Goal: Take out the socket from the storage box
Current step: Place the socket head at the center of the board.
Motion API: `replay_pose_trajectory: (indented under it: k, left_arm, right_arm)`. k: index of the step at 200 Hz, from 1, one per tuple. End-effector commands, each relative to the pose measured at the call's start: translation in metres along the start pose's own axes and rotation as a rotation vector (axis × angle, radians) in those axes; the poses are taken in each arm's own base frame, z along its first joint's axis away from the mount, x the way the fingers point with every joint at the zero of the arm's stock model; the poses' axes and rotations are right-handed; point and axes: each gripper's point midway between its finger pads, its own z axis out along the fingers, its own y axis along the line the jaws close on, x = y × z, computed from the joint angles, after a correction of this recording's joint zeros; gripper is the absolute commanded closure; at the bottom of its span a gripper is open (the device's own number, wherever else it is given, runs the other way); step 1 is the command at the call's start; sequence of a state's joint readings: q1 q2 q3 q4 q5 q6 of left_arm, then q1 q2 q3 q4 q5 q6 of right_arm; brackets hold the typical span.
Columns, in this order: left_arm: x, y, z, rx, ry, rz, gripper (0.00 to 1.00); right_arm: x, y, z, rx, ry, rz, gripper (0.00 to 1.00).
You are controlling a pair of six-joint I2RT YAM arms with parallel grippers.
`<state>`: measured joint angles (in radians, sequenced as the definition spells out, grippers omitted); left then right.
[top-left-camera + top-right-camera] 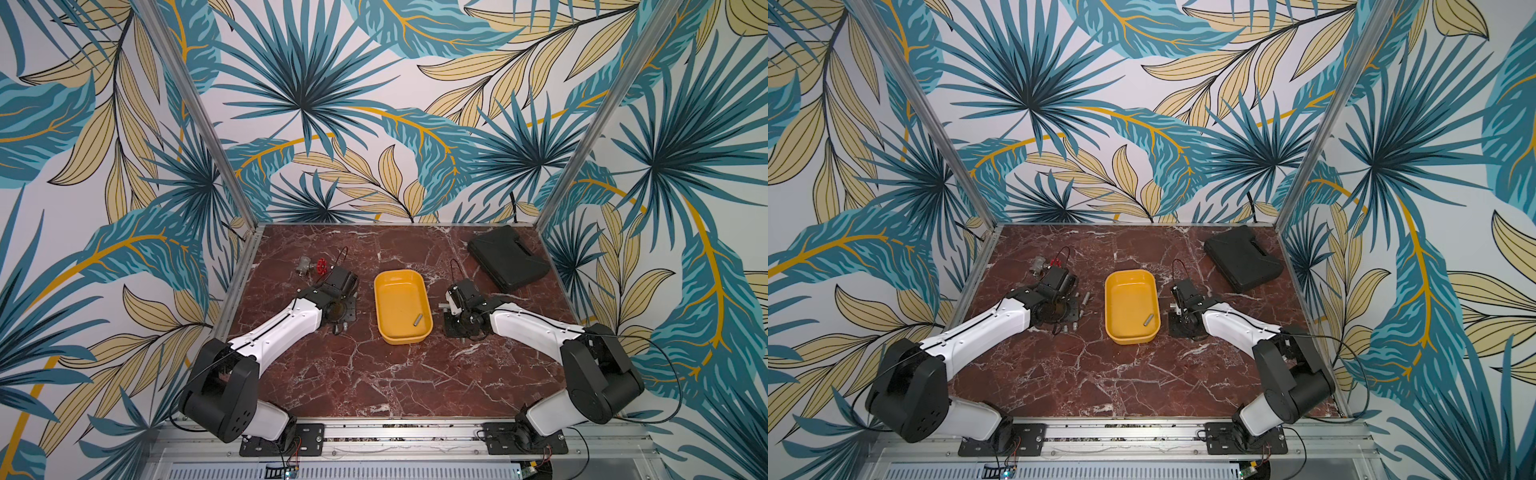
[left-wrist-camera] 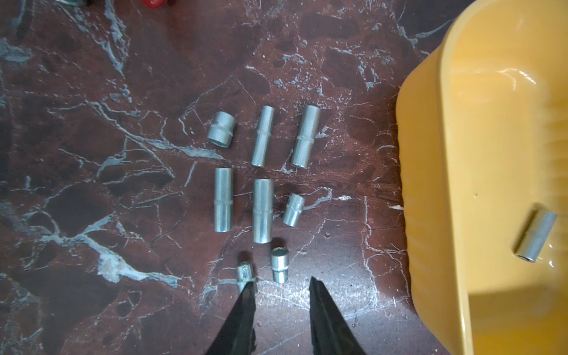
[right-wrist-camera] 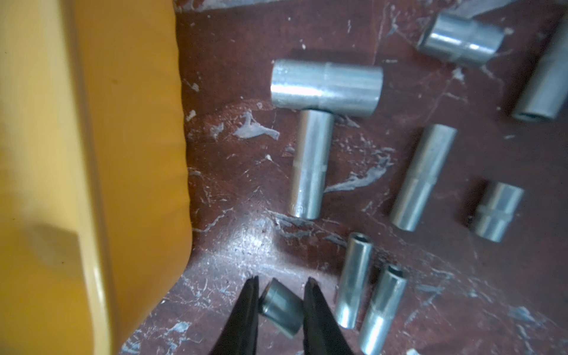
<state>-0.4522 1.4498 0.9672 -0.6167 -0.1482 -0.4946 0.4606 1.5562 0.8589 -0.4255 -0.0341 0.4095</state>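
The storage box [image 1: 376,291] [image 1: 1107,299] is a shallow yellow tray at the table's middle, between my two arms. One silver socket [image 1: 417,320] [image 1: 1148,320] [image 2: 536,236] lies inside it near the front right corner. My left gripper [image 2: 280,282] hovers low over the table left of the box [image 2: 442,123]. It is open, with nothing between its fingers. Two short sockets lie at its tips, one partly hidden by a finger. My right gripper [image 3: 282,281] is low, to the right of the box [image 3: 132,123]. It is shut on a short, tilted socket [image 3: 281,307].
Several loose sockets [image 2: 262,209] [image 1: 1086,299] lie in rows under the left wrist, and several more [image 3: 325,87] lie under the right wrist. A black hard case [image 1: 509,257] sits at the back right. A metal valve with a red handle [image 1: 309,266] sits back left.
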Motion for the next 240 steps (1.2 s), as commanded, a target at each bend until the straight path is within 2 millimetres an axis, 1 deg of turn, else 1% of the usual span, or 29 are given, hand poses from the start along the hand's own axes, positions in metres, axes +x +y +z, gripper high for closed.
replay_pose_trajectory:
  k: [1,72,88,147,189,217,240]
  left_arm:
    - [0.0,0.001,0.003,0.0,0.002,0.003,0.66]
    - [0.001,0.001,0.003,0.0,0.005,0.001,0.67]
    - [0.001,0.001,0.004,0.0,0.006,0.001,0.66]
    - [0.0,-0.008,0.005,0.036,0.022,0.016,0.66]
    - [-0.009,-0.013,-0.003,0.049,0.009,0.036,0.66]
    - [-0.017,-0.018,-0.008,0.06,-0.007,0.045,0.66]
    - [-0.019,-0.019,-0.009,0.06,-0.006,0.053,0.65]
  right_arm:
    - [0.015,-0.007,0.011,0.029,0.044,0.012,0.82]
    - [0.015,-0.012,0.011,0.05,0.038,0.012,0.79]
    - [0.014,-0.011,0.011,0.048,0.037,0.012,0.77]
    - [0.011,-0.008,0.01,0.039,0.032,0.011,0.72]
    - [0.011,-0.01,0.008,0.05,0.032,0.003,0.71]
    - [0.008,-0.008,0.008,0.05,0.037,-0.004,0.71]
    - [0.007,-0.007,0.009,0.047,0.039,-0.004,0.71]
